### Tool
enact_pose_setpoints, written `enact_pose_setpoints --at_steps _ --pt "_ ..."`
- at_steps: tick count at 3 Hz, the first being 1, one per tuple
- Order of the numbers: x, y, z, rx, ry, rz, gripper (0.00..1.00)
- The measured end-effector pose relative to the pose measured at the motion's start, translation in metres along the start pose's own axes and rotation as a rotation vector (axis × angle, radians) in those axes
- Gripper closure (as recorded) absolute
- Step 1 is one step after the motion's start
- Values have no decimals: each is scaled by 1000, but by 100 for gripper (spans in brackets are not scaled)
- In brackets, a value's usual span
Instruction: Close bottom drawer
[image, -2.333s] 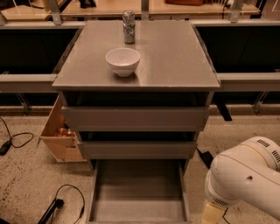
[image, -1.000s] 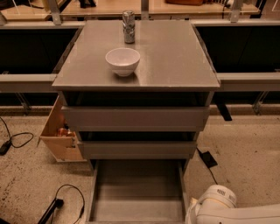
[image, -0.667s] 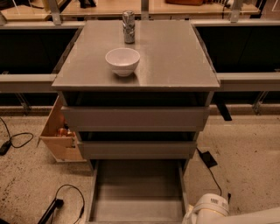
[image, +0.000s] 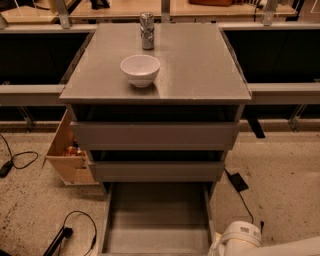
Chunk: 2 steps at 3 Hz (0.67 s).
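Observation:
The bottom drawer (image: 157, 220) of the grey cabinet (image: 200, 65) is pulled far out towards me; its long shallow grey tray is open and looks empty. The two grey drawers above it, the upper (image: 155, 135) and the middle (image: 156, 171), stick out only slightly. Only a white rounded part of my arm (image: 240, 240) shows at the bottom right, just right of the open drawer's front corner. The gripper itself is out of view.
A white bowl (image: 140, 70) and a silver can (image: 146, 31) stand on the cabinet top. A tan wooden box (image: 67, 150) sits at the cabinet's left side. Black cables (image: 70, 230) lie on the speckled floor on both sides, with a dark plug (image: 236, 181) at the right.
The white arm has sunk from a large shape at the lower right to a small part at the bottom edge. The drawers have not moved.

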<state>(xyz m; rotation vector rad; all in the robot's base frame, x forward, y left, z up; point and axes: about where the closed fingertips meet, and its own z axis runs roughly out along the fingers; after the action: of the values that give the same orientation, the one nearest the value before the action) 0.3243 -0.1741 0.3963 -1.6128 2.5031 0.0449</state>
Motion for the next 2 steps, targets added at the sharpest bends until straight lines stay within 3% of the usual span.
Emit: enact_pose_setpoints --at_steps 1,2 --pt "-1 8 30 -32 -8 1 18" --pt "-2 11 85 -47 -18 44 42"
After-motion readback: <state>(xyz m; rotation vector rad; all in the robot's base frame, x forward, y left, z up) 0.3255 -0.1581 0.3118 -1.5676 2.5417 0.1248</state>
